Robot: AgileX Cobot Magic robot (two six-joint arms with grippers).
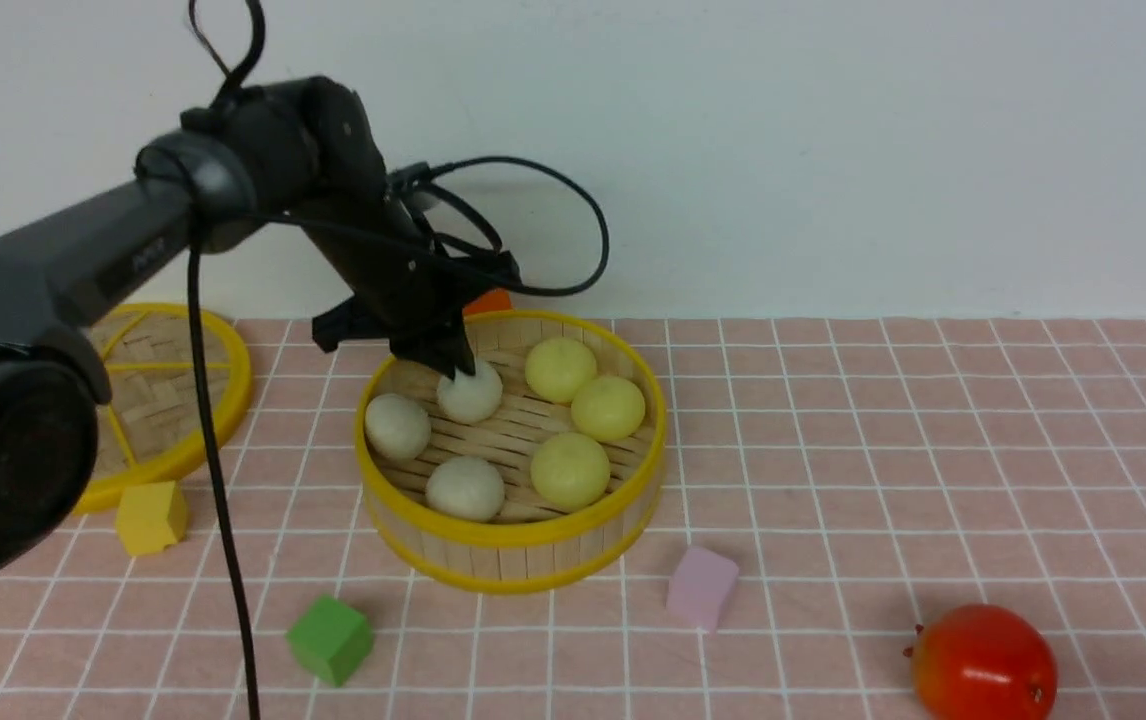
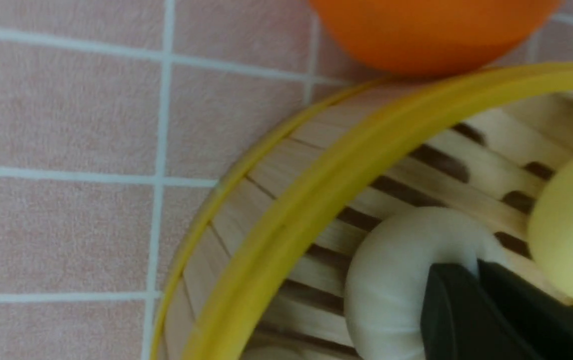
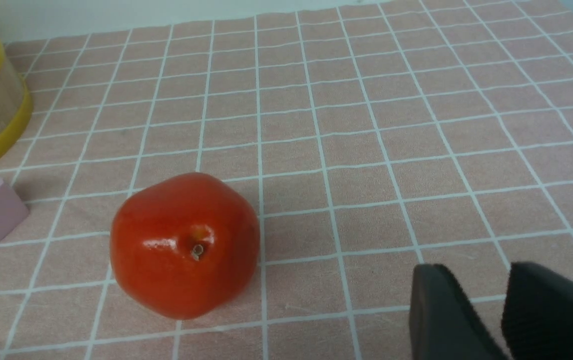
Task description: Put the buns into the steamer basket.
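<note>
While six buns (image 1: 471, 392) sit in steamer basket (image 1: 513, 550), three yellow, three off-white, left jaws seemingly pinching one, right jaws slightly parted

A woven lid (image 1: 163, 395), yellow cube (image 1: 150, 516), green cube (image 1: 329, 638), pink cube (image 1: 701, 587), red fruit (image 1: 983, 665) and orange fruit (image 2: 431, 30) sit on the bench (image 1: 933, 450).

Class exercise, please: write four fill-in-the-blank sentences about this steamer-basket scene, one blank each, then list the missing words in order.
1. The steamer basket holds ___ buns in all.
2. The left gripper touches a bun whose colour is ___.
3. The cube nearest the front edge of the cloth is ___.
4. The right gripper shows only in its wrist view, near a ___ fruit.

Missing words: six; off-white; green; red
</note>
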